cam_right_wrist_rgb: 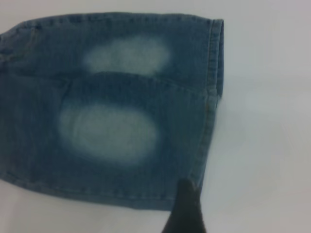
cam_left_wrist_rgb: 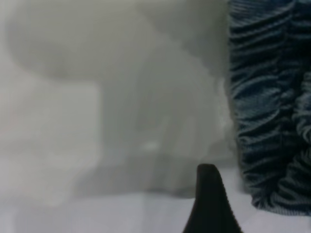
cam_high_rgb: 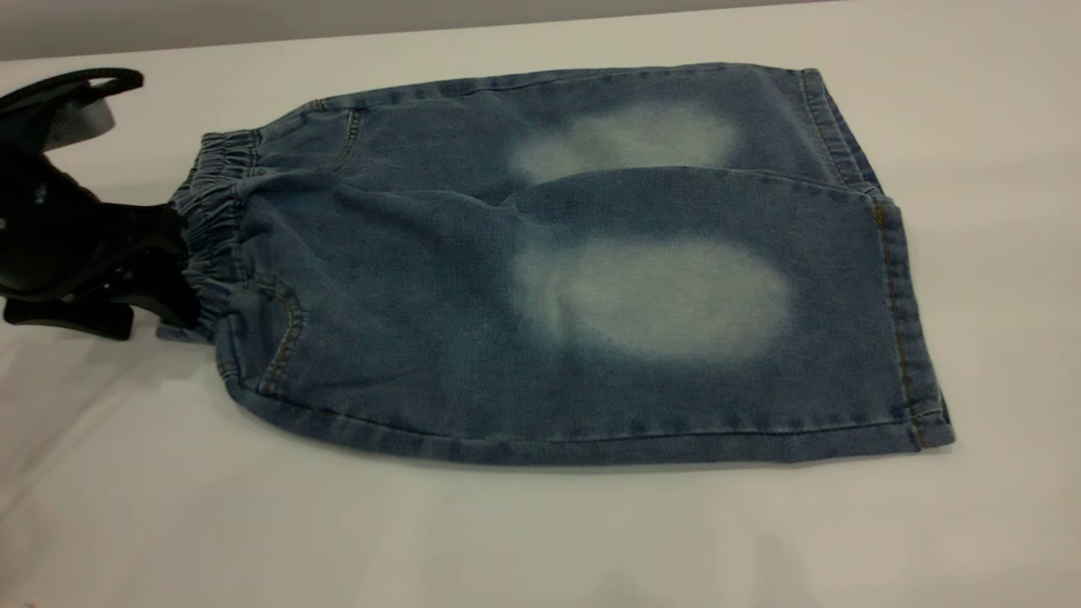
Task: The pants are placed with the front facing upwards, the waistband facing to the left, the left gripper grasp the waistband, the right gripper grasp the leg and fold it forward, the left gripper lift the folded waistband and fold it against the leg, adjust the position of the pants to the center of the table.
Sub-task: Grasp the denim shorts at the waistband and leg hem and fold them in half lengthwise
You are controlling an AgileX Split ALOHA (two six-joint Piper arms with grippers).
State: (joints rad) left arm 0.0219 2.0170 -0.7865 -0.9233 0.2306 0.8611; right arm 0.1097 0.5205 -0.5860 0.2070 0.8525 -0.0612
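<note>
The blue denim pants [cam_high_rgb: 557, 279] lie flat on the white table [cam_high_rgb: 540, 540], front up, with pale oval patches. The gathered waistband [cam_high_rgb: 215, 228] points left. My left gripper [cam_high_rgb: 181, 266] is low at the table's left, open, with one finger at the waistband's end and one to its left. In the left wrist view one black finger [cam_left_wrist_rgb: 209, 204] shows, a little apart from the ruffled waistband [cam_left_wrist_rgb: 267, 107]. The right gripper [cam_right_wrist_rgb: 218, 213] is out of the exterior view. In its wrist view a single black finger [cam_right_wrist_rgb: 185, 208] hovers over the near corner of the leg hem [cam_right_wrist_rgb: 206, 121], with nothing held.
Bare table surrounds the pants on the near and right sides [cam_high_rgb: 996, 295]. The far table edge [cam_high_rgb: 422, 34] runs just behind the pants. The left arm's black body [cam_high_rgb: 51, 236] fills the left edge.
</note>
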